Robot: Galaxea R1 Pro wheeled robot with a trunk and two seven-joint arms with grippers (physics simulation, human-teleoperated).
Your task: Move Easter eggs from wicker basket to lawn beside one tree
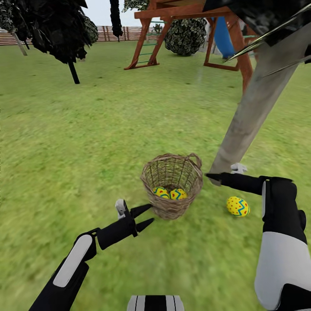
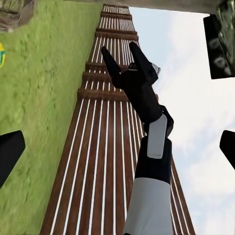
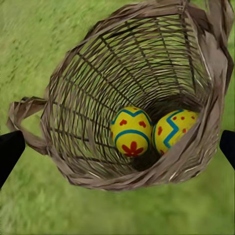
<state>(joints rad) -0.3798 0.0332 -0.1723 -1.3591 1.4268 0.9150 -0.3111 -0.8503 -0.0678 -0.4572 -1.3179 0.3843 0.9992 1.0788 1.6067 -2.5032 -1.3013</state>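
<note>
The wicker basket (image 1: 172, 203) stands upright on the lawn (image 1: 86, 142) in front of me, with two Easter eggs (image 1: 161, 192) (image 1: 178, 194) in its bottom. In the right wrist view the same two eggs (image 3: 131, 132) (image 3: 174, 128) lie side by side inside the basket (image 3: 73, 112). A third egg (image 1: 238, 206) lies on the grass right of the basket, near the foot of the pale tree trunk (image 1: 252, 112). My left gripper (image 1: 151, 214) is open, just left of the basket's base. My right gripper (image 1: 214, 176) hangs open beside the basket's right rim, holding nothing; its fingertips (image 3: 10, 152) frame the basket.
A wooden playset (image 1: 190, 26) with a blue slide (image 1: 222, 36) stands behind. Dark thin-trunked trees (image 1: 65, 39) are at the back left, and a slatted fence (image 1: 125, 33) closes the yard. The left wrist view looks at my right gripper (image 2: 122, 51) against the fence (image 2: 98, 147).
</note>
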